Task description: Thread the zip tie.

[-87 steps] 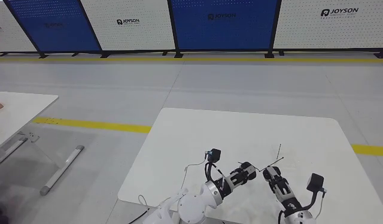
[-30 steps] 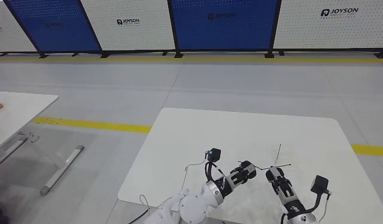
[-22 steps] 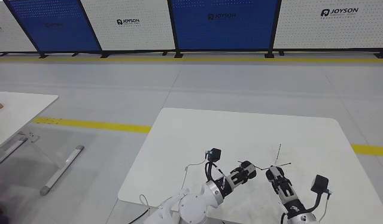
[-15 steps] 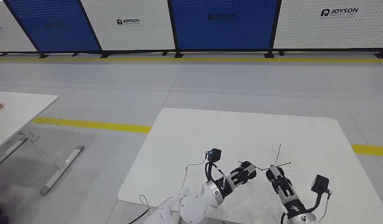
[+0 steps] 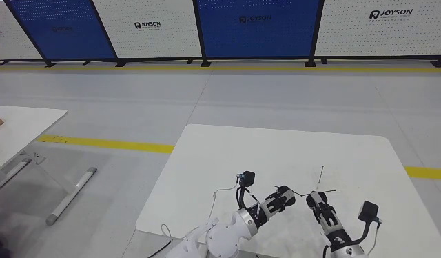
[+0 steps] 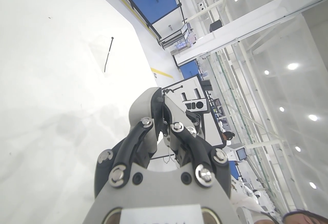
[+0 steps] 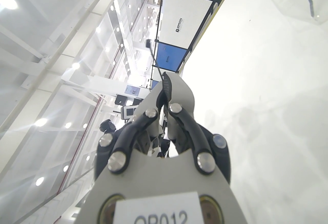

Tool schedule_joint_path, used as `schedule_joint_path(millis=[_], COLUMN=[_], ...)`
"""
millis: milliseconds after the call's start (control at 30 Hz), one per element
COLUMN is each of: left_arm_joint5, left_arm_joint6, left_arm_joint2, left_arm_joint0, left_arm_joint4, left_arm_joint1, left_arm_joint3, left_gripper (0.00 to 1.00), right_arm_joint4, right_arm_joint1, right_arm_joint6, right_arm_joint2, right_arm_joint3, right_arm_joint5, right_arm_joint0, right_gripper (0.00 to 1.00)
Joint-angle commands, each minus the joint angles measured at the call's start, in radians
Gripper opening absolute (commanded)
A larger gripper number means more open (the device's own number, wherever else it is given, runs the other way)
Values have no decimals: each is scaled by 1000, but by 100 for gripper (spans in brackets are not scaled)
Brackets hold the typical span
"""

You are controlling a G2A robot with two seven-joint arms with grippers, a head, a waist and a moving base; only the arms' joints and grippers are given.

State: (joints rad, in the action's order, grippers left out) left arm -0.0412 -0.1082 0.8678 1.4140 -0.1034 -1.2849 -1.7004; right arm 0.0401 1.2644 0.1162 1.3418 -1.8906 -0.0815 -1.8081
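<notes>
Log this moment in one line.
right gripper: shut on zip tie, head free | left gripper: shut, beside right | spare tie: lying on table | threading: not done

Grey gripper (image 7: 165, 81) shells, blk linkage bars (image 7: 133, 127), silver round screws (image 7: 116, 159), white label w/ blk print (image 7: 157, 207), white arm casings (image 5: 224, 239)

Two black zip ties were present. The first zip tie (image 7: 154, 57) was clamped near one end between the fingertips of the right gripper (image 7: 165, 81). Its thin strap projected clear of the table, straight, and ended in the square head. The second zip tie (image 5: 322, 174) lay flat and straight on a clear plastic sheet (image 7: 294, 4) on the table's (image 5: 275, 147) right half. It lay just beyond the first, running near to far, unthreaded.
</notes>
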Motion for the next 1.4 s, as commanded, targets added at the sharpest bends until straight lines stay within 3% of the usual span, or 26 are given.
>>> schedule_joint_path(millis=[0, 600, 833, 1367], left_arm_joint5=[-1, -4, 2, 21], left_arm_joint6=[1, -7, -4, -2], left_arm_joint2=[0, 3, 1, -9], left_arm_joint0=[0, 4, 3, -6], left_arm_joint4=[-1, -6, -10, -15], left_arm_joint1=[0, 1, 1, -3], left_arm_joint3=[-1, -6, -4, 4], left_gripper=[0, 0, 20, 17], right_arm_joint4=[1, -19, -22, 1], right_arm_joint1=[0, -1, -1, 0], right_arm_joint6=[-1, 38, 33, 20], right_arm_joint2=[0, 2, 2, -10], right_arm_joint3=[0, 12, 18, 18], right_arm_joint5=[0, -14, -13, -17], right_arm_joint0=[0, 11, 13, 15], right_gripper=[0, 0, 0, 0])
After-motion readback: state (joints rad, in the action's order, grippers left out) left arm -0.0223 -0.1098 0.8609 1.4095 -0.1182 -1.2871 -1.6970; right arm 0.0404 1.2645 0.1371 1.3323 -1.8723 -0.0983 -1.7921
